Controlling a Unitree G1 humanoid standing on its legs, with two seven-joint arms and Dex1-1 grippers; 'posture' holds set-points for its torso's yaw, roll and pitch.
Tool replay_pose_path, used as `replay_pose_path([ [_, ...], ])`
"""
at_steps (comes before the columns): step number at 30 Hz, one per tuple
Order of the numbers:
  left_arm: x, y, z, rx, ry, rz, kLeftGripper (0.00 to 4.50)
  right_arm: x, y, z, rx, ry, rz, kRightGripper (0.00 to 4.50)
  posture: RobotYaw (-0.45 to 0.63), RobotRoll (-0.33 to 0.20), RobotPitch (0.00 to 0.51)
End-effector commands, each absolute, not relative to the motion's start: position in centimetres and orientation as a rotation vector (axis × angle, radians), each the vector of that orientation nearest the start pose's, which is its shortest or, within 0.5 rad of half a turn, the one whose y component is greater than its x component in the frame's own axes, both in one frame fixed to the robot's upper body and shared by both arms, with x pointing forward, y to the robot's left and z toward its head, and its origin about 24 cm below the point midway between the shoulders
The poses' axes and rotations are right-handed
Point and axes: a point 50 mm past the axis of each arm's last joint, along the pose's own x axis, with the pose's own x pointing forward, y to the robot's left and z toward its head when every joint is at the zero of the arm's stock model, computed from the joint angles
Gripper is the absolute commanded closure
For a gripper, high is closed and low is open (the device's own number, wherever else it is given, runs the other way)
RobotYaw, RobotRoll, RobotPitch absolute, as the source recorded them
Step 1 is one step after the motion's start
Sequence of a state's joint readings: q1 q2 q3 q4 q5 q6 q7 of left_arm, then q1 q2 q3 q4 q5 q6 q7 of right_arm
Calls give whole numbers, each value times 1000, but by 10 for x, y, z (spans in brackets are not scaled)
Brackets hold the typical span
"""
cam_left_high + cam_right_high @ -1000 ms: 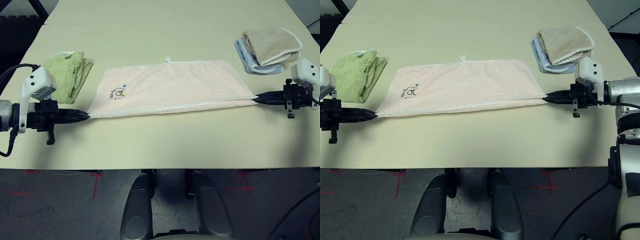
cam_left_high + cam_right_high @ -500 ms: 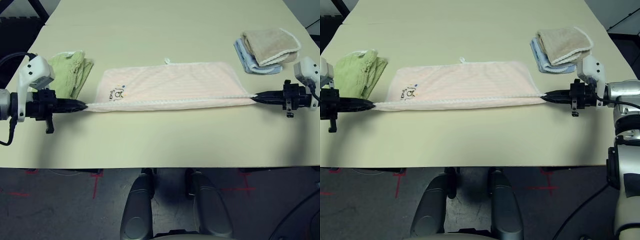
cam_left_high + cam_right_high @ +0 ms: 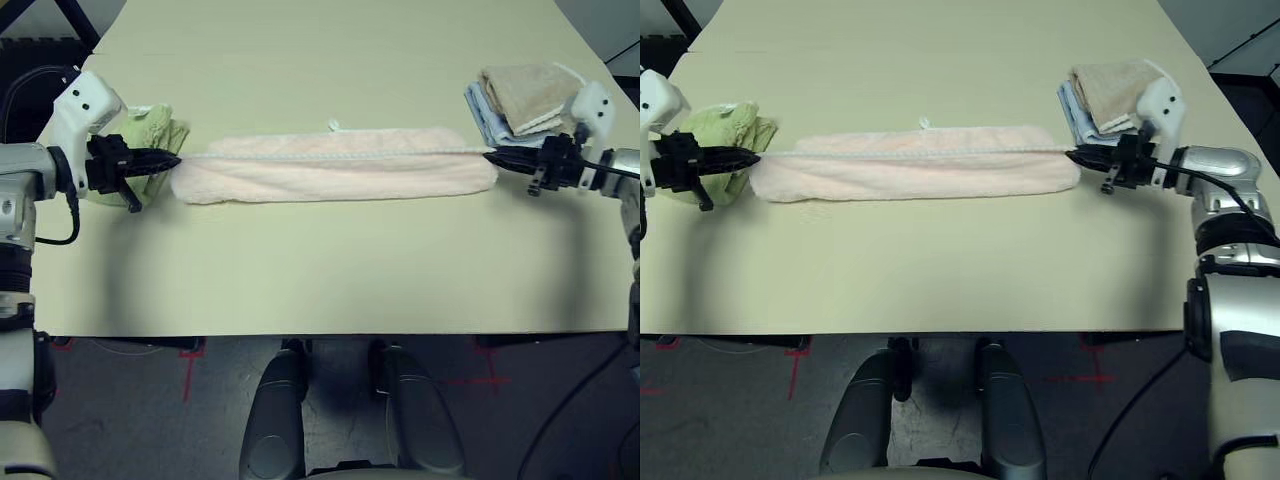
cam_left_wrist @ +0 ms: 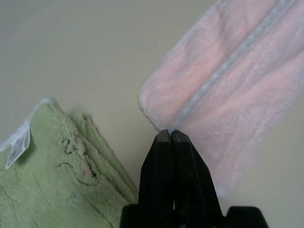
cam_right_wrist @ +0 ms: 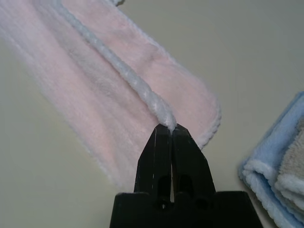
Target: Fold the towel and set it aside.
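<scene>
**Pink towel mid-fold, both corners pinched**

Pink terry towel [image 3: 335, 176] lies across the table [image 3: 320, 280], doubled lengthwise. Your left gripper [image 3: 172, 160] and right gripper [image 3: 492, 155] each pinch a whitish-edged corner, pulled taut above the towel's middle. Next, you'd likely lower and release squarely. No containers here; green towel [image 3: 150, 130] and beige-blue stack [image 3: 510, 100] flank it.

Even, soft light; wrist views perhaps slightly soft.

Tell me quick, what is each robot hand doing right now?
Left tool: shut, pinching one corner of the pink towel.
Right tool: shut, pinching the towel's whitish edge at the other end.
</scene>
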State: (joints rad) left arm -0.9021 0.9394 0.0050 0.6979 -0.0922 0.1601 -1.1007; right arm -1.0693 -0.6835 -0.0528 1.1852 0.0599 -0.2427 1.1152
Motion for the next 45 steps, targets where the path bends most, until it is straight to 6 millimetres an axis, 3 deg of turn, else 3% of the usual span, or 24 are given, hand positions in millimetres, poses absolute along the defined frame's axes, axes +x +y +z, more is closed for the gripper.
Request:
replay_pose_path([
  [1,347,316,240,601,207,-545,4428,380,-270,194,-447,79,668,4500,16,0,197],
  [25,369,310,238,607,199,-459,4428,400,-251,208,-470,55,489,4500,5,0,212],
  [45,380,297,236,611,175,-457,4428,404,-244,208,-458,42,459,4500,-5,0,278],
])
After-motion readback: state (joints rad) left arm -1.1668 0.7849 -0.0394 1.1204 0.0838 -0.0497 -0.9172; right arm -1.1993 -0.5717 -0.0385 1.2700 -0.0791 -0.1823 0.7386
